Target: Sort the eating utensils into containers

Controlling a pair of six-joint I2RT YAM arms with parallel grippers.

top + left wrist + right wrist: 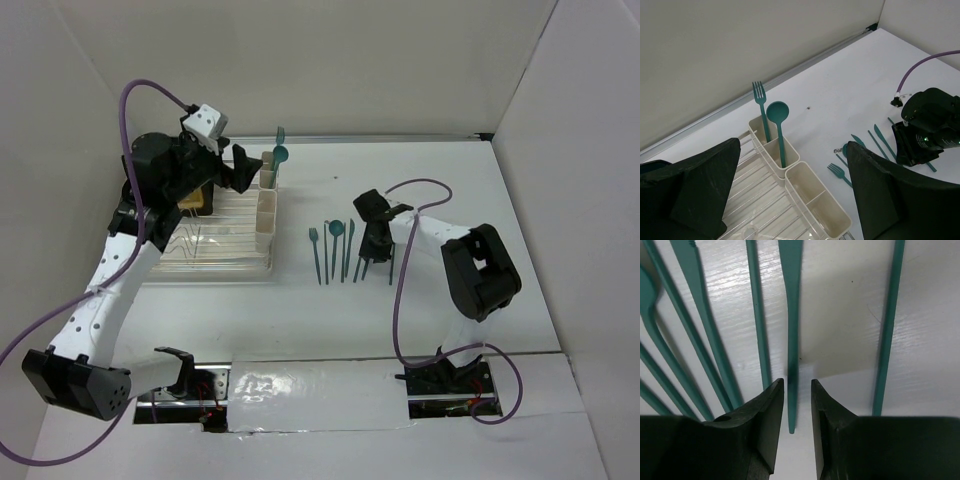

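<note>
Eating utensils: two are recorded as sorted. A fork (759, 95) and a spoon (777, 112) stand upright, heads up, in the two far compartments of the containers (812, 197), one in each. The two nearer compartments are seen to be empty.

The loose utensils (335, 250), at least five, lie flat on the table (340, 170) in a rough row, side by side. They are to the right of the containers and apart from them. A fork, a spoon and knife-like pieces are made out among them.

One handle (790, 315) in that row is straddled at its near end by the right gripper (794, 390). The jaws are set narrowly apart, one on each side of the handle. A sliver of table is visible between the handle and the right-hand finger, so no clamp is judged to be made. Which kind of utensil it belongs to cannot be told from the wrist view.

The left gripper (228, 172) is held over the far end of the dish rack (215, 245), just beside the containers. Its jaws are wide apart and nothing is seen between them.

Progress is judged to be early: two pieces are placed and the bulk is left on the table. The step in hand is judged to be the pick of the straddled piece. Closure on so thin a handle, flat against the table, is noted as the point of risk.
</note>
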